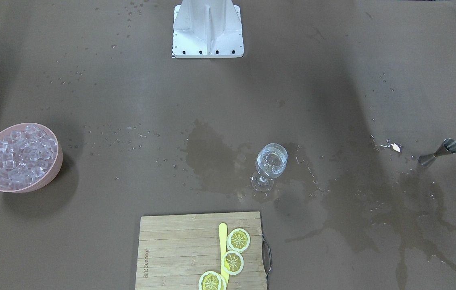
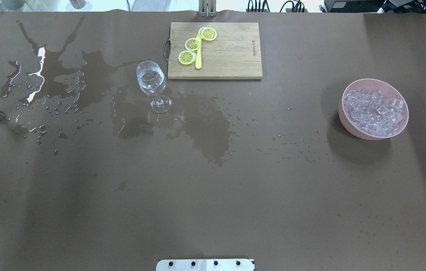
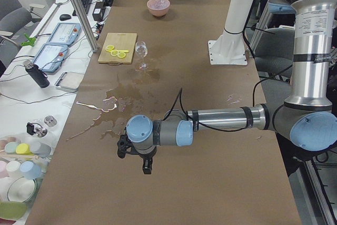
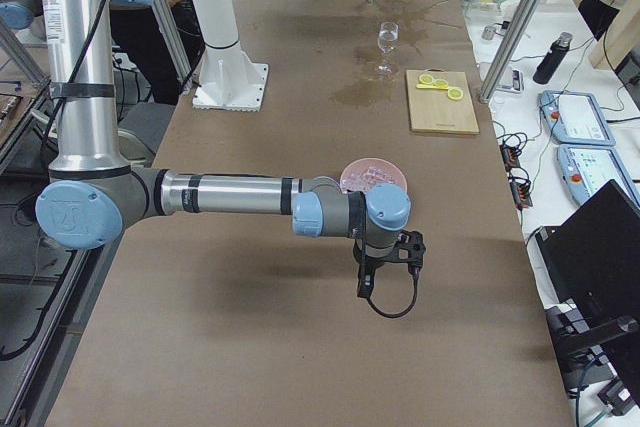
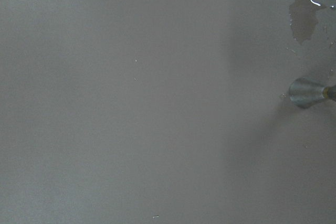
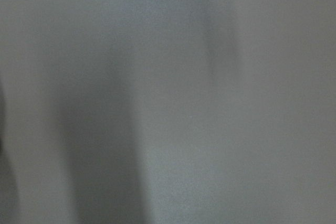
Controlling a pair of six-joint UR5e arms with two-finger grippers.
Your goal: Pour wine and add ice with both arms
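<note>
A wine glass stands upright near the table's middle and holds clear wine; it also shows in the overhead view. Ice fills a pink bowl at the table's end on my right; the bowl also shows in the overhead view. A steel jigger stands at the table's other end and shows in the left wrist view. My left gripper hangs over bare table near the jigger. My right gripper hangs beside the ice bowl. I cannot tell whether either is open or shut.
A wooden cutting board with lemon slices and a yellow knife lies at the far edge beside the glass. Wet puddles spread around the glass and toward the jigger. The white base block stands at the near edge.
</note>
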